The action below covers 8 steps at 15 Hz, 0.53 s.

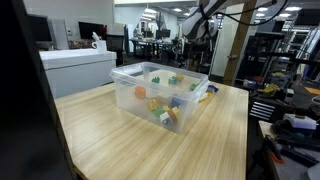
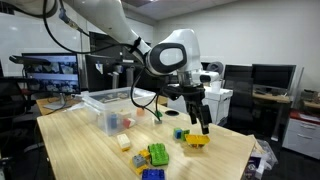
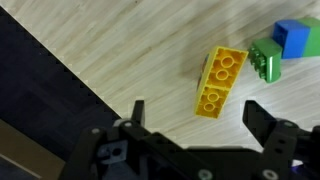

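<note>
Looking at the table (image 1: 100, 130) in an exterior view, the main thing on it is a clear bin (image 1: 125, 90) sitting about mid-surface with a jumble of coloured blocks inside. The arm is way off at the far end, too small there to make out its fingers.

In an exterior view from the side, the gripper (image 2: 203, 122) hangs pointing straight down right over a yellow brick (image 2: 197, 140), which lies toward the table's right edge. It's above the brick, not touching it. The bin (image 2: 108, 108) sits well apart, toward the far end.

Wrist view is the clearest. The gripper (image 3: 200, 125) has its jaws spread wide with nothing between them. The yellow brick (image 3: 220, 82) lies flat, studs down, just ahead of the gap and near the table (image 3: 150, 40) edge. A green block (image 3: 265, 60) and a blue block (image 3: 293, 37) sit just beside it. My guess is that the wide spread is there to clear the brick's sides.
</note>
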### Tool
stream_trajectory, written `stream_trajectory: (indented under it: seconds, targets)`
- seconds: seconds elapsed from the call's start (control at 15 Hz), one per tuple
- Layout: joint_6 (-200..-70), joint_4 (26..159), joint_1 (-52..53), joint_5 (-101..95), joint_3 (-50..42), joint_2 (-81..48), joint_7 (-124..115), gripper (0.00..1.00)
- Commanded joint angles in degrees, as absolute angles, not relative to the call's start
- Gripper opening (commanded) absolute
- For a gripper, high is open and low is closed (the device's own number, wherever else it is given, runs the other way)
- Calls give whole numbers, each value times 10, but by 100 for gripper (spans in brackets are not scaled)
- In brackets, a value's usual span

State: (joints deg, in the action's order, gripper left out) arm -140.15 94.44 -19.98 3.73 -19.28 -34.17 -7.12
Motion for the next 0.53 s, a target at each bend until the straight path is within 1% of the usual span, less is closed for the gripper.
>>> stream_trajectory:
  seconds: [0.0,0.4,0.47]
  targets:
    - [-1394,870,-206,32,-191,-415,-120,100]
    - [-1381,800,-201,33,-187,-507,-158,100]
    - [-1378,796,-200,34,-185,-512,-159,75]
